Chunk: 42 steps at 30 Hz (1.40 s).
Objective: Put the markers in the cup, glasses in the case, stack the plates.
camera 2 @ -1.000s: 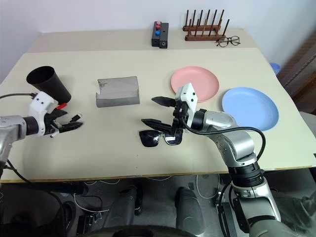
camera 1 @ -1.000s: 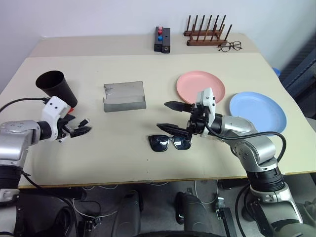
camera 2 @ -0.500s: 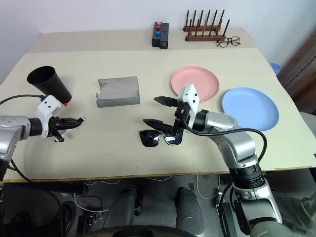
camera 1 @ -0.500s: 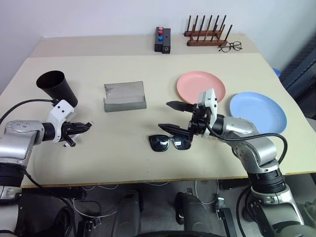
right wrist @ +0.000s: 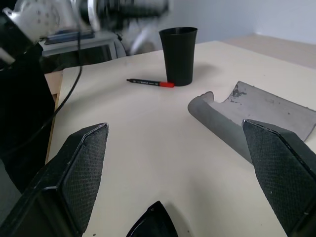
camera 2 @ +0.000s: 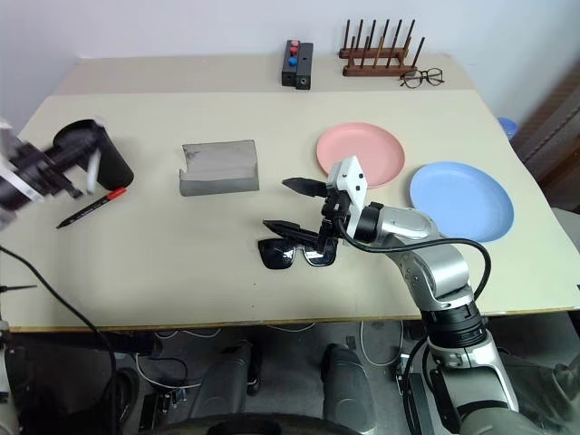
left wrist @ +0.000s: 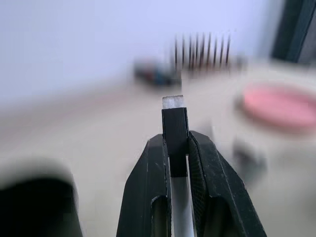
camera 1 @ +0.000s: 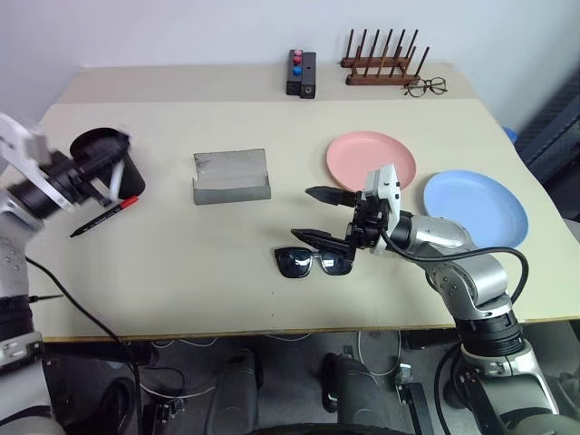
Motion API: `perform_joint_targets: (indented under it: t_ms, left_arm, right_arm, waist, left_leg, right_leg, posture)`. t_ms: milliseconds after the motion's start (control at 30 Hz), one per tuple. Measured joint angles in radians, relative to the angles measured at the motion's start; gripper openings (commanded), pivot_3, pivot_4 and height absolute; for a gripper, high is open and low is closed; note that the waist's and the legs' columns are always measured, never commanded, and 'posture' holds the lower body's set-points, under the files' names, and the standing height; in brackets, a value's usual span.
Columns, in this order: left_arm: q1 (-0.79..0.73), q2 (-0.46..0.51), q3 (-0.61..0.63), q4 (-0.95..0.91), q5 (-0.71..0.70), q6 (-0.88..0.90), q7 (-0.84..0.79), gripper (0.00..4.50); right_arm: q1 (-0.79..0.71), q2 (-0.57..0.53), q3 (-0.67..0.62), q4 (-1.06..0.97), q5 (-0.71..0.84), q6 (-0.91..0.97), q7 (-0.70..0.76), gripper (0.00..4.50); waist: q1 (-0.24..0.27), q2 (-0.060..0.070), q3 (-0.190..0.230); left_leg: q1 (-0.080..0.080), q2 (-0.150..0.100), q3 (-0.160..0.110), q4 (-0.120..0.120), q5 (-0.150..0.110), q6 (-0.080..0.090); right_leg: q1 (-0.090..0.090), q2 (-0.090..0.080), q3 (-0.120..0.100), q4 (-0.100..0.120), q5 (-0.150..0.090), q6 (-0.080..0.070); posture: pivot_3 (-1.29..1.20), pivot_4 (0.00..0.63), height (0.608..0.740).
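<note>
Left pincer (left wrist: 177, 148) raised level, clamping a marker (left wrist: 174, 123).

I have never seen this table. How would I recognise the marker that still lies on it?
Look at the table's left side, where the tall black cup stands. Right at its foot lies a thin black marker with a red cap, the sole pen-like thing on the tabletop.

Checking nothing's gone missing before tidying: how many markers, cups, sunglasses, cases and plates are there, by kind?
Markers: 2 (red-capped marker, black marker)
Cup: 1
Sunglasses: 1
Case: 1
Plates: 2 (pink plate, blue plate)
Total: 7
</note>
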Motion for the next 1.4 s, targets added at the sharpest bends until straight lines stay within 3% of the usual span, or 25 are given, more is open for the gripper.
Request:
perform_joint_targets:
  t_ms: [167, 300, 600, 900, 1400]
  left_arm:
    - [-0.127, -0.021, 0.024, 0.13, 0.075, -0.245, 0.119, 0.02]
    - [-0.254, -0.002, 0.01, 0.388, 0.183, -0.515, 0.178, 0.02]
    - [-0.424, -0.048, 0.005, 0.756, 0.182, -0.771, 0.122, 0.02]
    - [-0.433, -0.084, 0.009, 0.988, 0.181, -0.862, 0.083, 0.02]
    - [-0.433, -0.104, 0.008, 1.057, 0.191, -0.886, 0.103, 0.02]
  right_arm:
    - [-0.007, 0.003, 0.0, 0.012, 0.0, -0.003, 0.006, 4.4]
    - [-0.014, 0.006, 0.0, 0.017, 0.0, -0.003, 0.008, 4.4]
    - [-0.011, 0.007, 0.0, 0.006, 0.002, -0.003, -0.005, 4.4]
    - [0.031, -0.008, -0.027, -0.053, 0.022, 0.036, -0.037, 4.4]
    - [0.048, -0.072, -0.066, -0.126, 0.063, 0.107, -0.059, 4.4]
  waist:
    - [0.0, 0.0, 0.0]
    - [0.001, 0.0, 0.0]
    - [0.001, -0.001, 0.0]
    - [0.0, -0.001, 0.0]
    - [0.001, -0.001, 0.0]
  left_leg:
    - [0.001, 0.0, 0.0, 0.0, 0.0, 0.0]
    - [0.001, 0.0, 0.0, 0.0, 0.0, 0.0]
    - [0.001, 0.0, 0.0, 0.001, 0.0, 0.0]
    - [0.001, 0.0, 0.0, 0.001, 0.0, 0.0]
    - [0.001, 0.0, -0.001, 0.001, 0.0, 0.0]
  right_leg:
    - [0.001, 0.001, 0.0, 0.0, 0.002, 0.003]
    - [0.001, 0.001, 0.0, 0.0, 0.002, 0.003]
    - [0.002, 0.001, 0.0, 0.0, 0.002, 0.004]
    - [0.002, 0.001, 0.0, 0.0, 0.002, 0.005]
    - [0.002, 0.001, 0.0, 0.0, 0.002, 0.004]
  posture:
    - [0.0, 0.15, 0.74]
    - [0.0, 0.15, 0.74]
    - [0.0, 0.15, 0.74]
    - [0.0, 0.15, 0.74]
    - [0.0, 0.15, 0.74]
